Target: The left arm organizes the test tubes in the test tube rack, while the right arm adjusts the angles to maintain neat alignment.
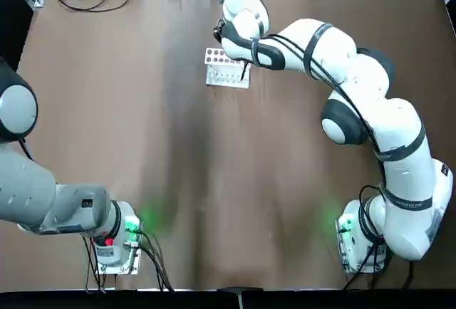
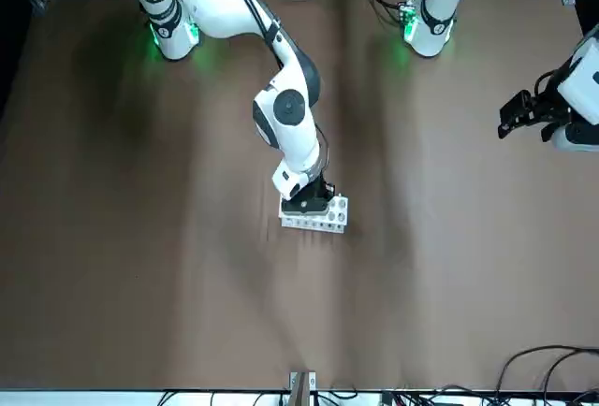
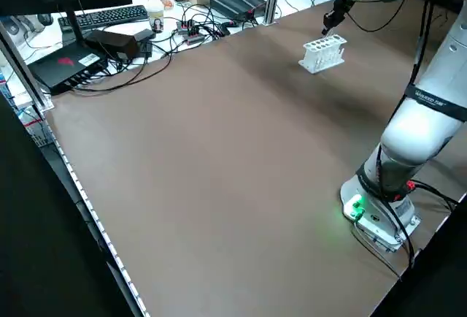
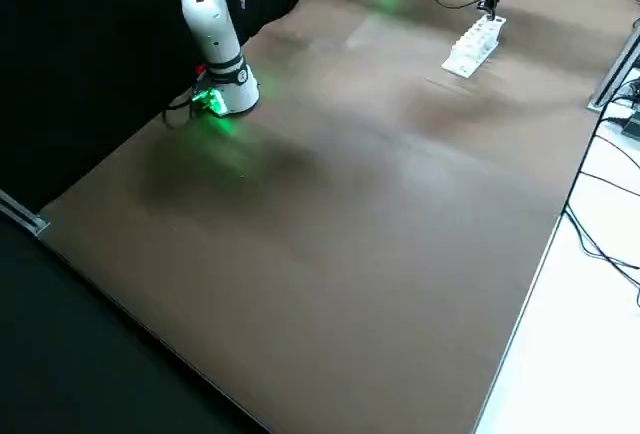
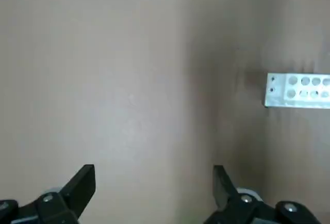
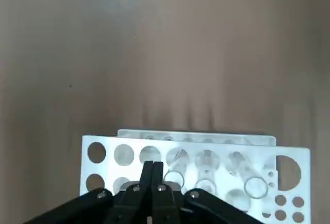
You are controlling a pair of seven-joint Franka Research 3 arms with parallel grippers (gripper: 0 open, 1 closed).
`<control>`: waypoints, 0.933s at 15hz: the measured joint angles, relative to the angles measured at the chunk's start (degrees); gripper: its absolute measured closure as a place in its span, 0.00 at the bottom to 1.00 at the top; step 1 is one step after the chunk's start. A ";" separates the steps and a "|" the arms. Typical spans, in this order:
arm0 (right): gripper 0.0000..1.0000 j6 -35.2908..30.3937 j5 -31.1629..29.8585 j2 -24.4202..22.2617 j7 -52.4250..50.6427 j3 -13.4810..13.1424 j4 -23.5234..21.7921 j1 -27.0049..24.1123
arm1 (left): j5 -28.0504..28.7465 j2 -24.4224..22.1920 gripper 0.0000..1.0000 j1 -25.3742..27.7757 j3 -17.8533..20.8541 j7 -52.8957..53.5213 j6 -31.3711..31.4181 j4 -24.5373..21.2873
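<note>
Because the tubes stood in a rack needing access from above, the right gripper was held over the test tube rack, at the upper centre of the top view, its two fingers closed together with nothing discernible between them. The rack lay flat on the surface, probably so that its broad base would steady the tubes during handling. The left gripper stood away from the rack, at the right edge of the front view, its fingers spread and holding nothing; the separation presumably left the right arm room to correct the angles.

The right wrist view alone resolved three clear test tubes in the holes, their rims just beside the fingers at the lower centre of the frame; whether the fingers touched the nearest could not be told. In the top view the right arm's end hid part of the rack and its own gripper, whereas the front view showed the gripper over the rack. The left wrist view showed the spread fingers, which lay outside the top view, and only one end of the rack, at the right edge
</note>
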 joint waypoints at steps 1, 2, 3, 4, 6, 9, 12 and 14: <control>0.99 -0.17 0.00 0.00 -0.07 0.00 0.00 -0.17 | 0.00 0.00 0.00 -0.01 0.00 -0.65 0.30 0.00; 0.99 -0.24 0.00 0.00 -0.12 -0.01 0.00 -0.32 | 0.00 0.00 0.00 -0.01 0.00 -1.06 0.46 -0.01; 0.99 -0.28 0.00 0.00 -0.15 0.00 0.00 -0.42 | 0.00 0.00 0.00 -0.01 0.00 -1.13 0.52 -0.01; 0.99 -0.31 0.00 0.00 -0.16 -0.01 0.01 -0.47 | 0.00 0.00 0.00 -0.01 0.00 -1.13 0.53 -0.01; 0.99 -0.34 0.00 0.00 -0.16 0.06 0.02 -0.46 | 0.00 0.00 0.00 -0.01 0.00 -1.13 0.53 -0.03; 0.99 -0.20 0.00 -0.14 -0.16 0.30 0.46 -0.29 | 0.00 0.01 0.00 -0.01 0.00 -1.12 0.53 -0.13; 0.99 -0.18 0.00 -0.69 -0.15 0.51 1.35 -0.07 | 0.00 0.01 0.00 0.02 0.00 -1.12 0.53 -0.19; 0.99 -0.25 0.03 -1.02 -0.15 0.72 1.69 0.01 | 0.00 0.01 0.00 0.06 0.00 -1.12 0.53 -0.24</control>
